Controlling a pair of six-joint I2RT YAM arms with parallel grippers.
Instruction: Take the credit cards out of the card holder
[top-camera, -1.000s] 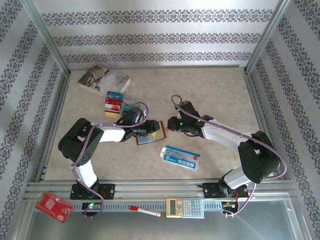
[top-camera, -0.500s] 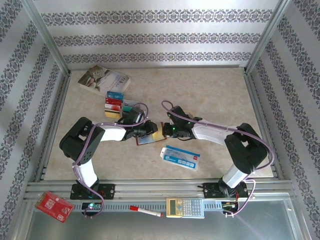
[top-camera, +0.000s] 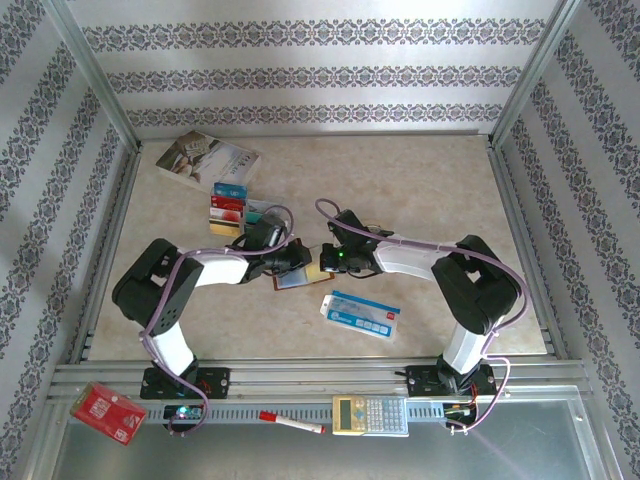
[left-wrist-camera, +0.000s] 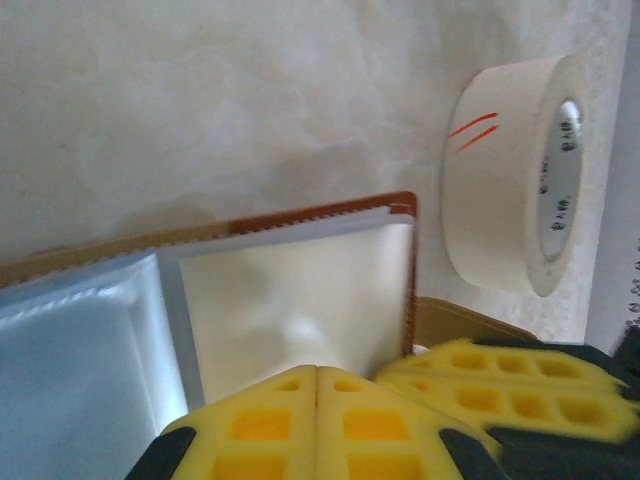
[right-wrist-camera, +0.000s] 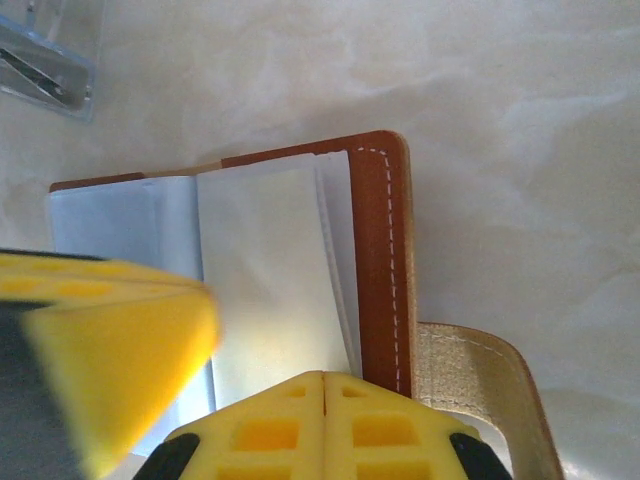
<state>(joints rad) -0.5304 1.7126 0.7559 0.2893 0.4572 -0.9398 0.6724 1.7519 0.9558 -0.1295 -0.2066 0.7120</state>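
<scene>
Card holder open between left pincer and right pincer, both closed.

One card holder, one book, one calculator, one marker.

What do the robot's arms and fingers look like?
The left arm and right arm have chunky black joints with smooth white links. Purple cables loop along them. A green light glows near the right wrist. The left gripper and right gripper have bright yellow fingers with square dimples.
</scene>
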